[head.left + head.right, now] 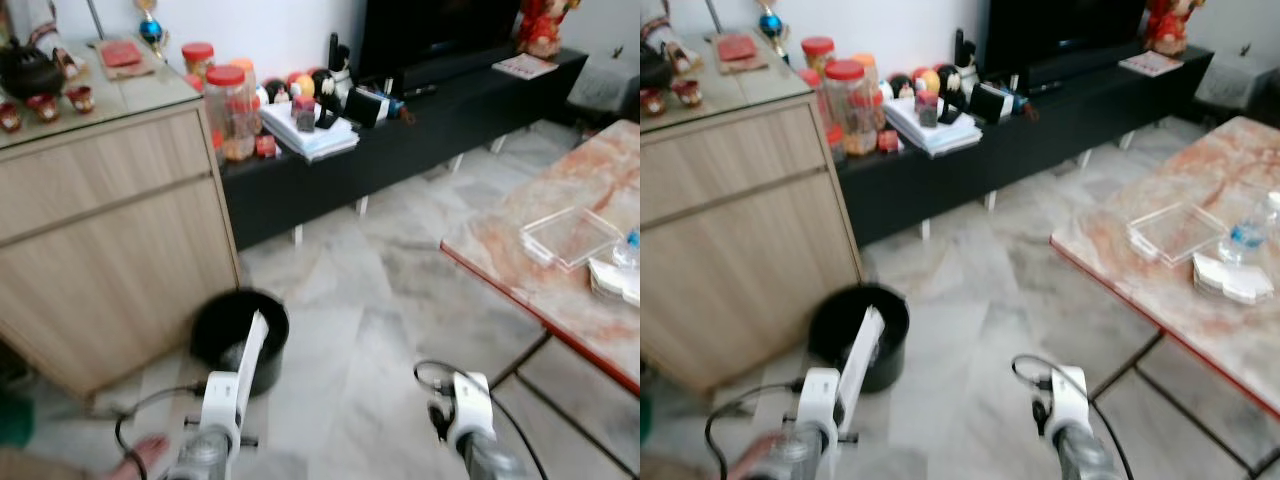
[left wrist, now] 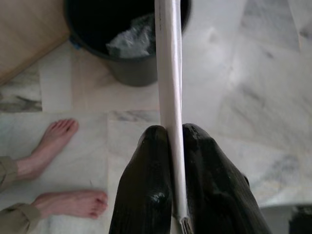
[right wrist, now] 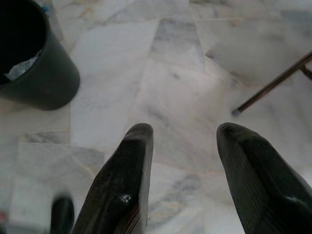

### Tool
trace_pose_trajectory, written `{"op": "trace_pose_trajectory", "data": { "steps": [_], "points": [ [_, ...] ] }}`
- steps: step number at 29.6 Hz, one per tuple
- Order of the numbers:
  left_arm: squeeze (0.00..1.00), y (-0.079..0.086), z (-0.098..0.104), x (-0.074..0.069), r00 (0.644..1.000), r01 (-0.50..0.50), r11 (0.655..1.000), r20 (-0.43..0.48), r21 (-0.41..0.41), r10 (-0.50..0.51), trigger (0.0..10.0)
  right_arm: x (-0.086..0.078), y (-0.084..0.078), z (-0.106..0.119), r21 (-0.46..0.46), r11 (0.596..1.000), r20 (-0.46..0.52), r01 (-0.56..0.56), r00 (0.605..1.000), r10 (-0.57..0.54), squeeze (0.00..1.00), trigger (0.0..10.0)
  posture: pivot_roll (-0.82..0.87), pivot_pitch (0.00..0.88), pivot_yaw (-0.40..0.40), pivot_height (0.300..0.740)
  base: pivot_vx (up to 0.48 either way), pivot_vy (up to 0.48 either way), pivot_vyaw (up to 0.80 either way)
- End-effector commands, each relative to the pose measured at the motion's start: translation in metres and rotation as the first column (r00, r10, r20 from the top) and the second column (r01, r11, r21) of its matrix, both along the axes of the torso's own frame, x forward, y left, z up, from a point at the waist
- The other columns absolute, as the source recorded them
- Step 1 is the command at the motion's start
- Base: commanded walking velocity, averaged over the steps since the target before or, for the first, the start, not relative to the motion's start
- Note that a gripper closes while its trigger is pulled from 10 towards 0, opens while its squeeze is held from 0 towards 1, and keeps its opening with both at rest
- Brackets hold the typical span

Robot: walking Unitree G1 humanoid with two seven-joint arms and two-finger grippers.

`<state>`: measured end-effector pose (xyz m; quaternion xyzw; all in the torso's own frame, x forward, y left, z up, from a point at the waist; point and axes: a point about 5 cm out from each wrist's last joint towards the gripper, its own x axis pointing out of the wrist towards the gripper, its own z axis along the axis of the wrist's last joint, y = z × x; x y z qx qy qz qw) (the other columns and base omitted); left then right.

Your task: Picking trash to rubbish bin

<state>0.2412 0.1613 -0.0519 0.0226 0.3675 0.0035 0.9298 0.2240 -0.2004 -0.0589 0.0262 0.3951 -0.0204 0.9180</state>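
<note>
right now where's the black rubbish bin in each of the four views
Left eye view: black rubbish bin stands on the floor, lower left, beside the wooden cabinet.
Right eye view: lower left, again by the cabinet.
Left wrist view: top of the picture, beyond the flat white piece pinched by the left gripper.
Right wrist view: upper left corner, beyond the open right gripper.
Shared landmark: the crumpled silvery trash inside the bin.

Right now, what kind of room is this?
Likely a home living room: a TV on a long black console, a marble-topped table and a wooden sideboard holding a tea set.
</note>
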Motion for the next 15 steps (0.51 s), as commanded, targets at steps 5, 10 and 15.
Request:
{"op": "trace_pose_trajectory", "data": {
  "steps": [5, 10, 15],
  "points": [
    [0.0, 0.0082, -0.0017, -0.0033, 1.0, 0.003, 1.0, -0.011, 0.027, -0.003, 10.0, 0.0047, 0.0103, 0.0015, 0.016, 1.0, 0.016, -0.024, 1.0, 0.024, 0.0, 10.0, 0.01, 0.051, -0.041, 0.74, 0.48, 0.0, 0.57],
    [0.0, 0.0073, -0.0006, -0.0017, 1.0, 0.002, 1.0, -0.006, 0.025, -0.002, 10.0, 0.0051, 0.0093, 0.0019, 0.019, 1.0, 0.016, -0.016, 1.0, 0.016, 0.0, 10.0, 0.01, 0.05, -0.045, 0.74, 0.48, 0.0, 0.0],
    [0.0, 0.0067, 0.0, -0.0006, 1.0, 0.001, 1.0, -0.003, 0.023, -0.001, 10.0, 0.0066, 0.0088, 0.0029, 0.011, 1.0, 0.018, -0.027, 0.999, 0.027, 0.0, 10.0, 0.01, 0.06, -0.053, 0.74, 0.48, 0.0, 0.0]
  ]
}}
